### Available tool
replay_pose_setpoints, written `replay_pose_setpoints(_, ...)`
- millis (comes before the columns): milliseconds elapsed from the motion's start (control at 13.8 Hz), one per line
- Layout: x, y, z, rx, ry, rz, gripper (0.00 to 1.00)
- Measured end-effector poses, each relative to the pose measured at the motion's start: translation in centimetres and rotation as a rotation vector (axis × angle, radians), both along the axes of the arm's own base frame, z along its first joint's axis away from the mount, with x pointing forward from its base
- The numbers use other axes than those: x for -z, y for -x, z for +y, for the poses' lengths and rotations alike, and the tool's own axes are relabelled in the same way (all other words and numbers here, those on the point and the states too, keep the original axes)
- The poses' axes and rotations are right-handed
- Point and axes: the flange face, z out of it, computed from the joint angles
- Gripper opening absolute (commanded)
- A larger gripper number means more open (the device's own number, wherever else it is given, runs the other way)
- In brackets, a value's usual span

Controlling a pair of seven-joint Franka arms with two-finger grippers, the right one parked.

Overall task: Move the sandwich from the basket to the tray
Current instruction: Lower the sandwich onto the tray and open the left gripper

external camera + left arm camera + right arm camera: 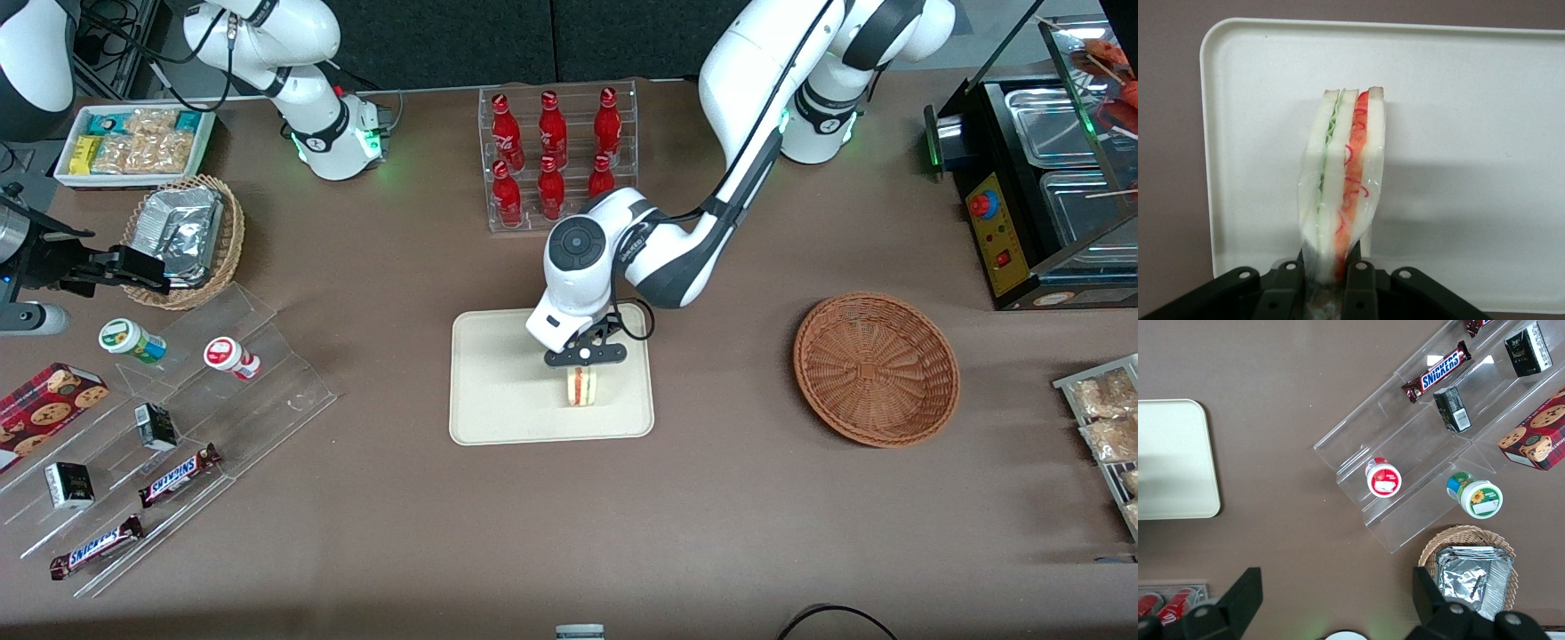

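Cream-coloured and flat, the tray (pixel 498 391) lies on the brown table (pixel 569 533) nearer to the front camera than the clear rack of red bottles (pixel 556 156). The left gripper (pixel 584 358) hangs directly over the tray, at the part of it toward the working arm's end, with its black fingers (pixel 1359 283) clamped on the sandwich (pixel 581 386). The sandwich is held on edge, cut face with red, orange and green filling toward the front camera; its lower edge is still above the tray surface. In the left wrist view the sandwich (pixel 1345 180) is wrapped in clear film and pinched at one end between the fingers, with the tray (pixel 1471 133) beneath it. The reddish-brown wicker basket (pixel 876 369) sits well apart from the tray, toward the working arm's end of the table, and holds nothing.
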Motion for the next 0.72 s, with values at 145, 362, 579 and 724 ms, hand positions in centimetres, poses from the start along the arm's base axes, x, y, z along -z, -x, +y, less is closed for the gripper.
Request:
replay_pose_setpoints(145, 0.6, 0.9, -1.1, 0.019, -0.001, 0.007, 0.21)
replay_pose_setpoints(362, 1.0, 2.0, -2.4, 0.037, -0.001, 0.008, 0.21)
replay_pose_setpoints(579, 1.5, 1.9, -2.2, 0.035, -0.006, 0.012, 0.21)
replay_pose_setpoints(724, 1.5, 1.8, -2.1, 0.024, -0.008, 0.011, 0.21)
